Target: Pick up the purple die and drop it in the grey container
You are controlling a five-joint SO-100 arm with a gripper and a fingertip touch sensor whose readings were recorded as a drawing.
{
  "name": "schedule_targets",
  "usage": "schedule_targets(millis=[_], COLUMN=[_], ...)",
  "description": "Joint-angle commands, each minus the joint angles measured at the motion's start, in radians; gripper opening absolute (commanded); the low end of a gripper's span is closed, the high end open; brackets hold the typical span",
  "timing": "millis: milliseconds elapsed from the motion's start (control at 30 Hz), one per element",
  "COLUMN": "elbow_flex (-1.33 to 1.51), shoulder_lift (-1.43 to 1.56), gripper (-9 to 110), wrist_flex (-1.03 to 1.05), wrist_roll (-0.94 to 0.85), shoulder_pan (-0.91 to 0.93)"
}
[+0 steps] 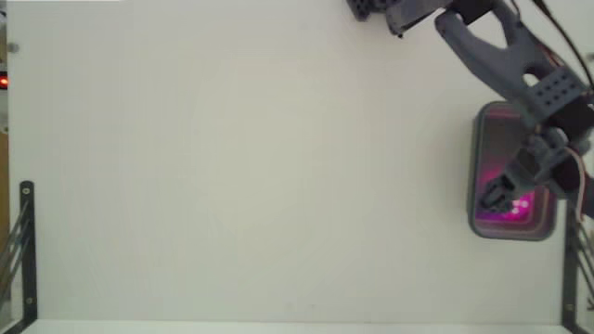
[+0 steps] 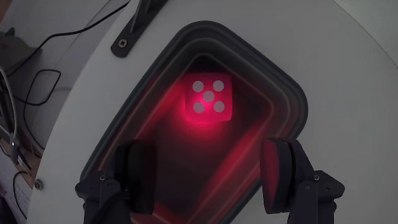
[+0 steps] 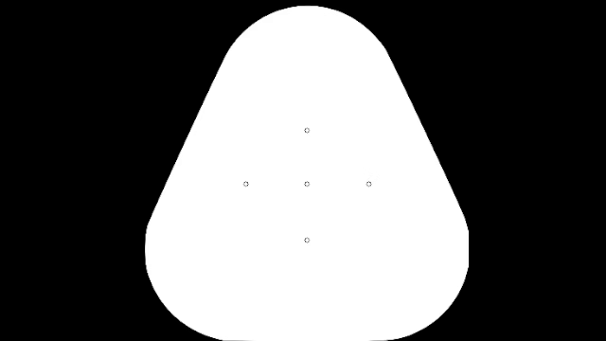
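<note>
1. Already the small purple die with white dots (image 2: 209, 100) lies on the floor of the rectangular grey container (image 2: 292, 93).
2. My gripper (image 2: 208, 177) hangs released above it, die ahead between the fingers.

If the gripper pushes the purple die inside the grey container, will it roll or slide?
The purple die has rounded edges, so it may tumble rather than slide. It looks stiff, unlikely to deform. The grey container has deep walls that would probably stop it. The gripper hangs open above it.
</note>
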Motion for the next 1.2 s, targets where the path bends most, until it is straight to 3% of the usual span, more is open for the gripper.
schedule_targets(millis=[0,1167], elbow_flex=[0.007,0.179], shoulder_lift=[0.111,0.283], gripper=[110,110], wrist_flex=[-0.008,-0.007], wrist_roll=[0.005,0.005], shoulder_pan=[-0.016,0.116])
